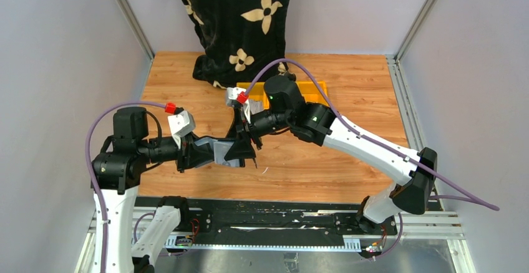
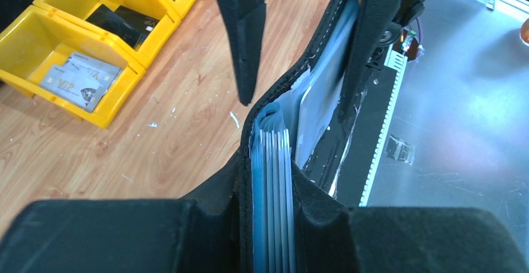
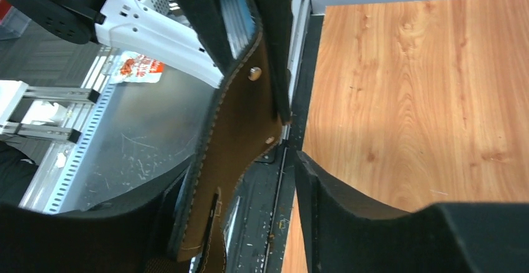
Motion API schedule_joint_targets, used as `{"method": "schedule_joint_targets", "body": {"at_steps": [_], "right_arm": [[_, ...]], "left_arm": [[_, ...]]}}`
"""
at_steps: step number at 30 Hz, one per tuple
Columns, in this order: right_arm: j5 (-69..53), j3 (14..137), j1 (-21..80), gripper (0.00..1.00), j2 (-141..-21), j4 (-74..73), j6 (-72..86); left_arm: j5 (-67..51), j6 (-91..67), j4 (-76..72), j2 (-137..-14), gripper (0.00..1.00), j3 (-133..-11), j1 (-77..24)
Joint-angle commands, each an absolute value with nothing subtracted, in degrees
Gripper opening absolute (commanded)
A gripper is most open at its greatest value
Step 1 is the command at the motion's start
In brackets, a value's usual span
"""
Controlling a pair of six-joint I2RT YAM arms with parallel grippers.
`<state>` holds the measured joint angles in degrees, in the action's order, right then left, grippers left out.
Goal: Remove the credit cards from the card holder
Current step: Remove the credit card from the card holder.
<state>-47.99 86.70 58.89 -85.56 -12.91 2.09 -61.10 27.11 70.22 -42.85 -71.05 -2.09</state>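
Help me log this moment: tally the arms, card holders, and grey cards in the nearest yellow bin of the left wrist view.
Arms: 2
Card holder: 1
Grey cards: 2 showing, overlapped
Total: 5

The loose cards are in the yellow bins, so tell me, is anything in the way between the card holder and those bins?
Nothing on the table: the left wrist view shows bare wood between the card holder and the yellow bins. Only a finger of the right gripper hangs on that side, beside the holder.
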Motion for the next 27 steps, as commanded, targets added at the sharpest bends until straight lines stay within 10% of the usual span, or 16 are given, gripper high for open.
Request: {"method": "schedule_joint_targets", "body": {"at_steps": [1, 7, 16, 22, 27], "right_arm": [[-45.7, 89.4, 58.9, 0.58, -86.0, -16.1, 0.3], [-47.8, 92.3, 59.1, 0.31, -88.5, -16.2, 1.1], [-48.4, 89.9, 60.4, 0.53, -90.0, -8.7, 5.6], [-46.3, 87.6, 60.3, 0.02, -88.9, -5.9, 7.1], [-46.8, 81.2, 59.2, 0.00, -85.2, 4.6, 14.6]], "left_arm": [[-63.1, 25.9, 69.6, -41.3, 0.15, -71.8, -2.6], [-62.7, 24.5, 69.7, -41.3, 0.19, -72.1, -2.9], [-60.8, 23.0, 69.8, -42.0, 0.20, -71.7, -3.2], [-61.2, 22.0, 69.8, -41.5, 0.20, -72.5, -3.2], [-62.6, 22.7, 69.9, -40.4, 0.49, -71.9, -3.2]]}}
